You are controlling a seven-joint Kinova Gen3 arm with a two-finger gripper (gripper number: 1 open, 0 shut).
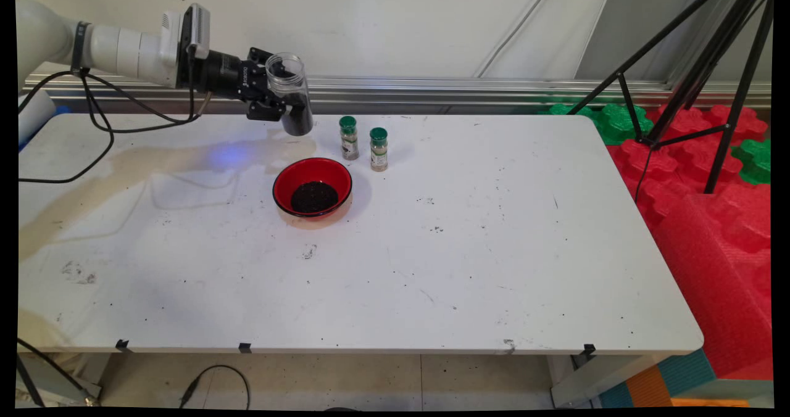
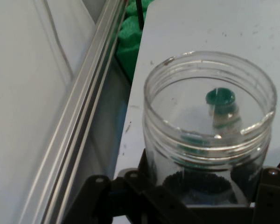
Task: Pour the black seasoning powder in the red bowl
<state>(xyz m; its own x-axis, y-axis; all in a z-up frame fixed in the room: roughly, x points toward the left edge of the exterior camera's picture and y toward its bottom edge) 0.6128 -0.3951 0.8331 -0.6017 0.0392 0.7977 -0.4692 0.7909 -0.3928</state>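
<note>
Main view has two green-capped spice bottles (image 1: 349,137) (image 1: 379,149) standing just right of the gripper (image 1: 276,94), behind a glossy red bowl (image 1: 312,187) of dark grains. Fingers clamp a clear plastic jar (image 1: 291,94), round, open-mouthed, dark-bottomed, above the white table's (image 1: 494,250) far edge.

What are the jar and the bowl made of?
The jar in the gripper looks like clear plastic, possibly glass: you see through its ribbed, threaded neck. The bowl looks like glossy red plastic or lacquer, judging by its shiny rim.

Two bottles (image 1: 363,143) stand just behind the bowl (image 1: 312,187), right of the held jar (image 1: 291,93).
</note>
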